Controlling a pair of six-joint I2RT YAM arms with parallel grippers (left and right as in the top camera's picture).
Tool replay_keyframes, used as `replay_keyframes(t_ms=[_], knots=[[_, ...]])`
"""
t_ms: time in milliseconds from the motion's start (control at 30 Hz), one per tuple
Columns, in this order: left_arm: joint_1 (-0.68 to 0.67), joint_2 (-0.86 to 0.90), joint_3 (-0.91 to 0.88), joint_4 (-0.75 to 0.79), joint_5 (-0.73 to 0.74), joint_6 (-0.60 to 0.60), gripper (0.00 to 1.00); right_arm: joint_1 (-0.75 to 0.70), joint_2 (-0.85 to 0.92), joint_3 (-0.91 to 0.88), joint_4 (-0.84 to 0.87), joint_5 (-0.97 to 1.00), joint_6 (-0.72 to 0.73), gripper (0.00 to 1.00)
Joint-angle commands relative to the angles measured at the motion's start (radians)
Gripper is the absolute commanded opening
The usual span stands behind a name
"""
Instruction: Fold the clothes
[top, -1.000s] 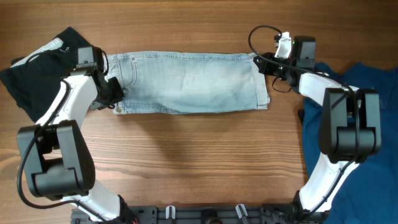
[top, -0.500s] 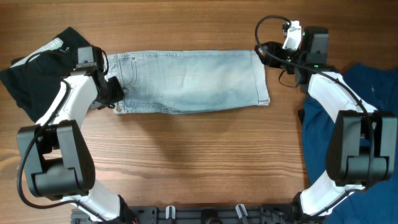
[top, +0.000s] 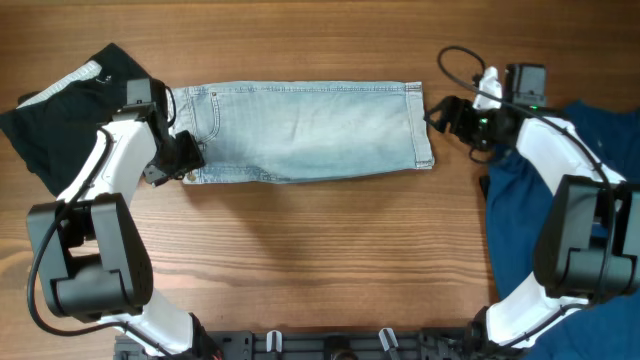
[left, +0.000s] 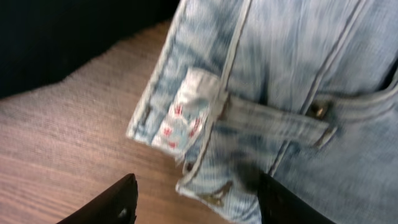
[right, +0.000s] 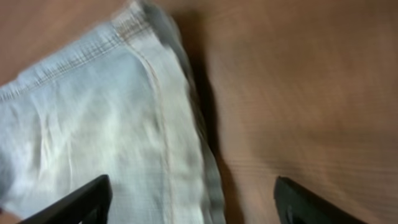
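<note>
Denim shorts flat on table, long axis 9 to 3 o'clock. Left gripper at the 9 o'clock waistband corner, right gripper just off the 3 o'clock hem, both spread and empty. Looks equally reachable from either end.

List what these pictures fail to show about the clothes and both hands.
Denim shorts: label print blurred in the left wrist view.
Black garment: its type; bunched, partly under the left arm, overhead.
Royal-blue top: cut by the right edge and covered by the right arm, overhead.
Left hand, right hand: only fingertips show, at the bottom edges of the wrist views.
</note>
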Motion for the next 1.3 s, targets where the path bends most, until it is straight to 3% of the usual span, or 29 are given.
replay_keyframes(t_ms=[0,133,367,533,567,600,633,700,900,1000,1067,1167,1200,1233,1267], knots=[[0.012,-0.063,0.012,-0.050,0.011,0.027,0.63,-0.012,-0.017,0.003,-0.117,-0.067,-0.078,0.81],[0.040,-0.142,0.034,-0.089,0.024,0.027,0.73,0.027,-0.012,0.002,-0.196,-0.010,-0.124,0.81],[0.072,-0.177,0.029,-0.127,0.079,0.027,0.79,0.092,0.055,-0.018,-0.146,0.056,-0.093,0.81],[0.072,-0.169,0.028,-0.166,0.077,0.027,0.80,0.093,0.098,-0.018,-0.142,0.093,-0.060,0.73],[0.074,-0.163,0.028,-0.166,0.074,0.027,0.80,0.093,0.098,-0.018,-0.143,0.121,-0.057,0.67],[0.079,-0.156,0.028,-0.163,0.074,0.027,0.80,0.093,0.098,-0.018,-0.144,0.141,-0.048,0.29],[0.083,-0.142,0.028,-0.156,0.075,0.026,0.80,0.093,0.098,-0.018,-0.147,0.163,-0.013,0.14],[0.088,-0.125,0.028,-0.145,0.075,0.026,0.80,0.093,0.098,-0.018,-0.155,0.169,-0.005,0.04],[0.090,-0.105,0.027,-0.129,0.075,0.026,0.81,0.093,0.098,-0.018,-0.175,0.142,-0.022,0.04],[0.092,-0.105,0.027,-0.129,0.075,0.027,0.84,0.068,0.098,-0.014,-0.244,0.414,0.104,0.04],[0.092,-0.105,0.027,-0.122,0.075,0.027,0.87,0.022,0.096,-0.002,-0.285,0.475,0.124,0.04],[0.091,-0.095,0.027,-0.055,0.094,0.066,0.93,-0.043,0.092,0.008,-0.284,0.351,0.053,0.05],[0.091,-0.084,0.027,-0.020,0.134,0.095,0.95,-0.057,0.092,0.008,-0.279,0.313,0.043,0.38],[0.092,-0.072,0.027,0.006,0.179,0.111,0.97,-0.065,0.092,0.008,-0.276,0.282,0.024,0.55],[0.092,-0.056,0.027,0.036,0.237,0.127,0.98,-0.071,0.092,0.008,-0.276,0.259,0.009,0.59]])
